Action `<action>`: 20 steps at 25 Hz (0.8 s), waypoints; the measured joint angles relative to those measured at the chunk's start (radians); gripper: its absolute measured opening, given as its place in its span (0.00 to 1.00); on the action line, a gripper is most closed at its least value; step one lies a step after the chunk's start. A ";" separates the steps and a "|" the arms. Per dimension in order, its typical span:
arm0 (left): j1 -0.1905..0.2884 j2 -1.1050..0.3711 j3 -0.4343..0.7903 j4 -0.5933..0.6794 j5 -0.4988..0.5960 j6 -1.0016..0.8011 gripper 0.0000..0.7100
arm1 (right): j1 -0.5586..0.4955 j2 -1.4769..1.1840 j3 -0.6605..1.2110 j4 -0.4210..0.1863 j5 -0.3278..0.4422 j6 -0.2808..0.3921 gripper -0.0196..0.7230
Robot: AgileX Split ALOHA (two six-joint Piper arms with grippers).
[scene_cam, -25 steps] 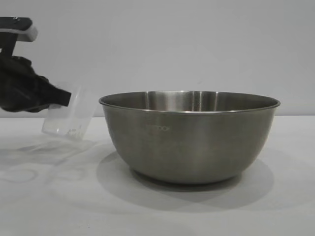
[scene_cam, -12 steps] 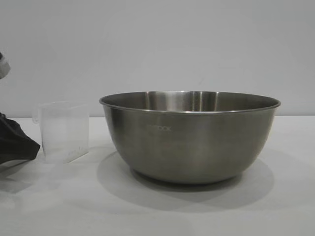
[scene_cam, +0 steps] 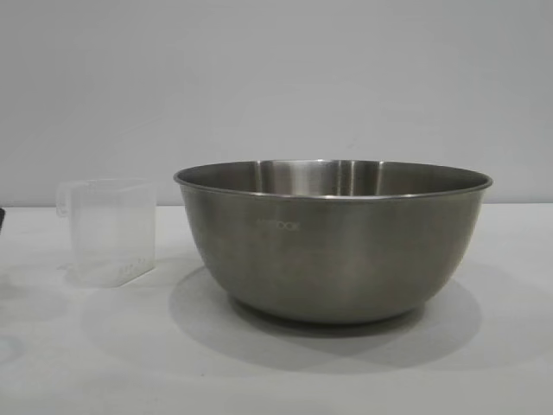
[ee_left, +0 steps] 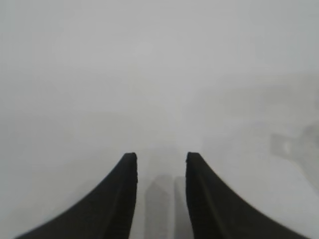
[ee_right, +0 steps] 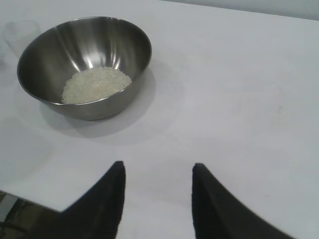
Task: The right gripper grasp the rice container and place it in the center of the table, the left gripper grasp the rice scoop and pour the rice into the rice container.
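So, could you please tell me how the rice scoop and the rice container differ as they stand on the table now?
The rice scoop is small, clear plastic with a loop handle; the rice container is a far larger, round steel bowl. The rice scoop looks empty, while the rice container holds the rice as a pale heap at its bottom. Both stand upright on the table, side by side and apart, with no claw on either.

Soft, even light fills the room. The round brushed-steel bowl (scene_cam: pixel 333 238) casts a faint grey shadow at lower centre on the white tabletop (scene_cam: pixel 484 363). The left wrist view looks hazy, blurred throughout.
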 joint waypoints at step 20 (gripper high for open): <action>0.164 -0.518 0.007 0.310 0.274 0.057 0.29 | 0.000 0.000 0.000 -0.012 0.000 0.012 0.38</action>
